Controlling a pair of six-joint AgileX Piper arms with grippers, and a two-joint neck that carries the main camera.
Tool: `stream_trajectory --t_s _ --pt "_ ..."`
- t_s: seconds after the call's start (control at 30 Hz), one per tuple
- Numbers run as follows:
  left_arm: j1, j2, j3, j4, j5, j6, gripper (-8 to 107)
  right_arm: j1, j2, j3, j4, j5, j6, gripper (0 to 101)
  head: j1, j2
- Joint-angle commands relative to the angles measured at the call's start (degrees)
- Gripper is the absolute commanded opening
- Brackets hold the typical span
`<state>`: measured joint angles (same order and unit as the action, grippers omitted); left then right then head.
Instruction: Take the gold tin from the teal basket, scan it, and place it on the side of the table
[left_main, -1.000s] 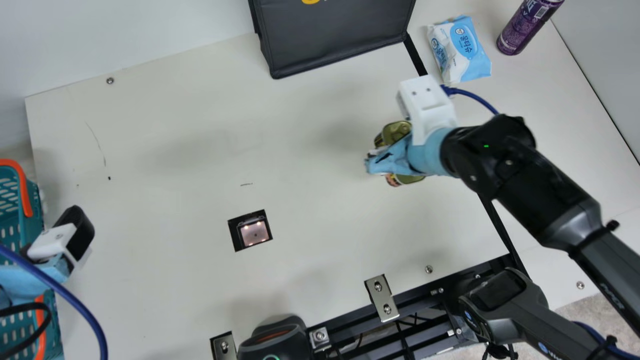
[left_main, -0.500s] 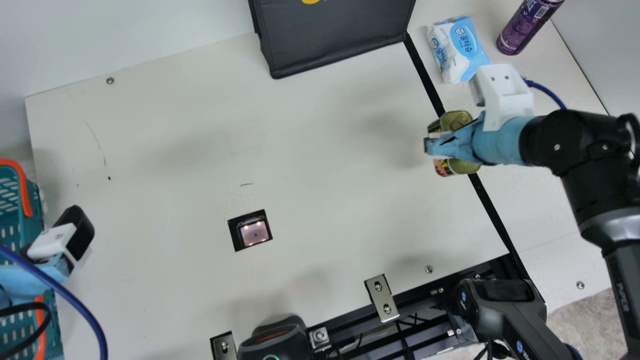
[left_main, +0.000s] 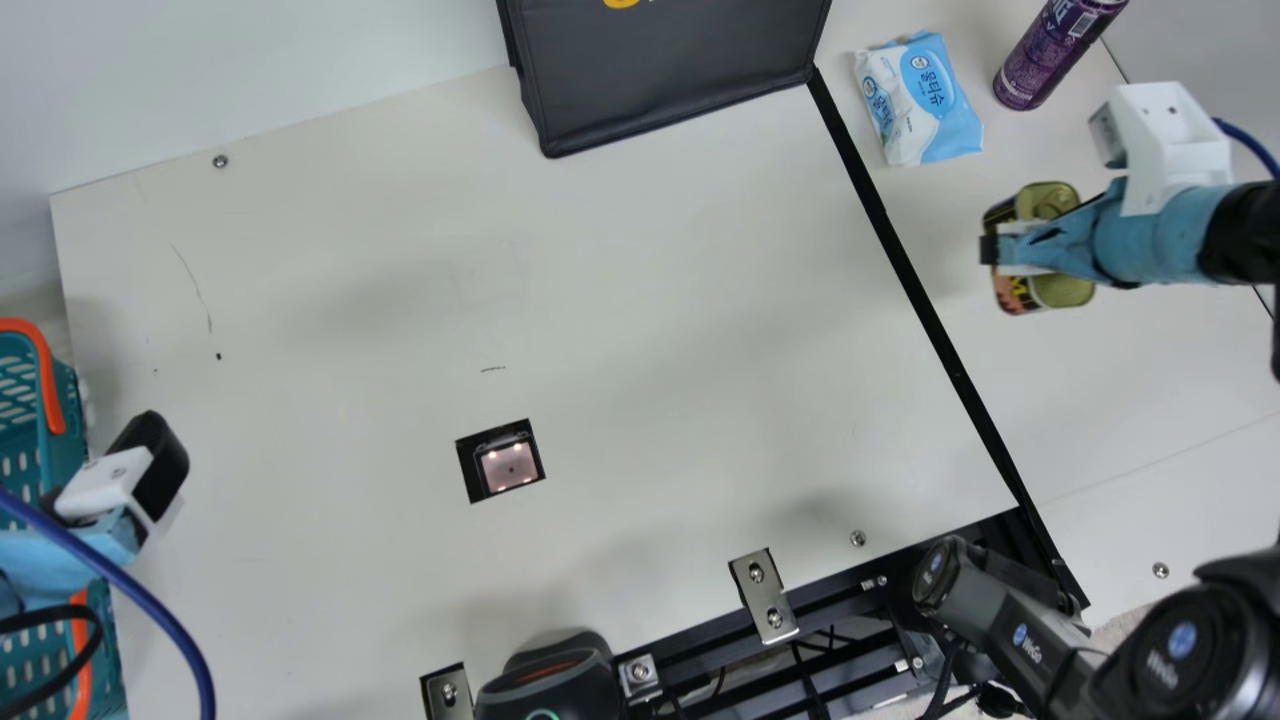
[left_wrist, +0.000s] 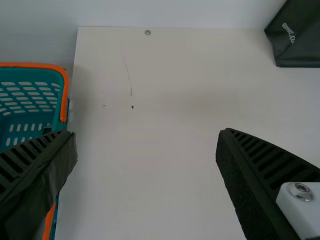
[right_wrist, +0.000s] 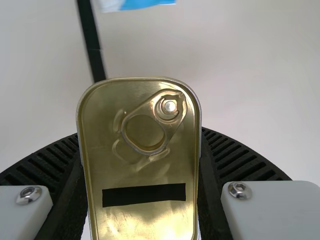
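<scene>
Two black robot arms work at a cream table (left_main: 650, 300), seen from above. The right gripper (left_main: 990, 250) is closed on the gold tin (left_main: 1062, 292), one ribbed black finger pressed against each long side. Light-blue wrapping and a white camera mount cover the wrist behind it. The tin is a rounded rectangle with a printed band around its side; its metallic lid, facing the right wrist camera, carries a pull ring (right_wrist: 145, 132) and a short black strip (right_wrist: 144, 195).

The tin is at the main view's right, past the long black line (left_main: 940, 340) that crosses the tabletop — that is, over the side section of the table. Whether its base touches the surface cannot be told.

Near it, toward the top of the main view, lies a blue-and-white packet of wipes (left_main: 920, 100), with a purple can (left_main: 1050, 55) just beside the packet. A dark fabric bag (left_main: 680, 70) stands at the table's far edge. Set into the tabletop, well apart from the tin, is a square scanner window (left_main: 510, 467) with small lights glowing inside.

At the main view's left, the left gripper (left_main: 165, 465) is open and holds nothing, its fingers wide apart beside the teal basket (left_main: 68, 400) with orange handles.
</scene>
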<state>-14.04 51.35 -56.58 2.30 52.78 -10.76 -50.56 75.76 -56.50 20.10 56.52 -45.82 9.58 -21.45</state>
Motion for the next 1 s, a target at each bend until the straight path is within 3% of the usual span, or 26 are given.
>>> stream_trajectory --t_s 0.0,0.37,0.97 --pt "0.0 0.0 0.0 0.0 0.0 0.0 90 -2.7 2.0 -1.3 -0.1 0.0 -5.5 0 -1.7 -0.1" --pt "0.0 0.0 0.0 0.0 0.0 0.0 90 -5.4 10.7 -8.0 -2.4 -2.4 -13.9 0 -1.7 -0.1" --pt "0.0 0.0 0.0 0.0 0.0 0.0 90 -4.0 23.6 -18.7 -6.0 -5.2 -17.1 0 -1.7 -0.1"
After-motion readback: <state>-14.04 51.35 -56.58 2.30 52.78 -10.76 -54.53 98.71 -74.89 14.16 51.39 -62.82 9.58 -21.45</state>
